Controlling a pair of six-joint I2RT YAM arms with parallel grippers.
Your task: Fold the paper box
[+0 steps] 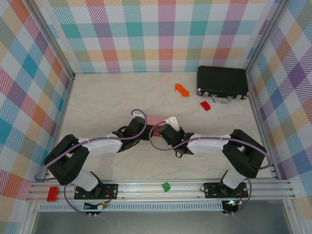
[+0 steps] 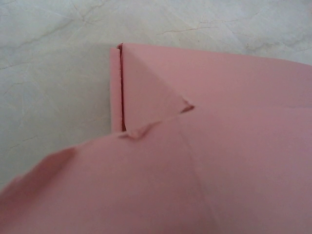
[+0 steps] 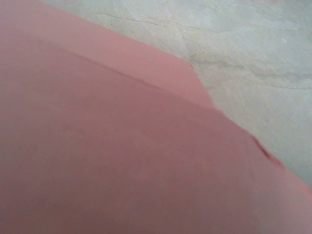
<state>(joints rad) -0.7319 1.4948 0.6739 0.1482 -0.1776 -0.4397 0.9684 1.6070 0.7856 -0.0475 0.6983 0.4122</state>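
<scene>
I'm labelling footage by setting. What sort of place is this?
Probably a robot test cell, not a home: plaid panels wall a marble-look table, and left arm and right arm are bolted to an aluminium rail.

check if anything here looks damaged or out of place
Yes. In the left wrist view the box has a crinkled corner tip where a flap is folded, and its lower-left edge looks wavy rather than flat. In the top view a green bit sits on the front rail.
</scene>
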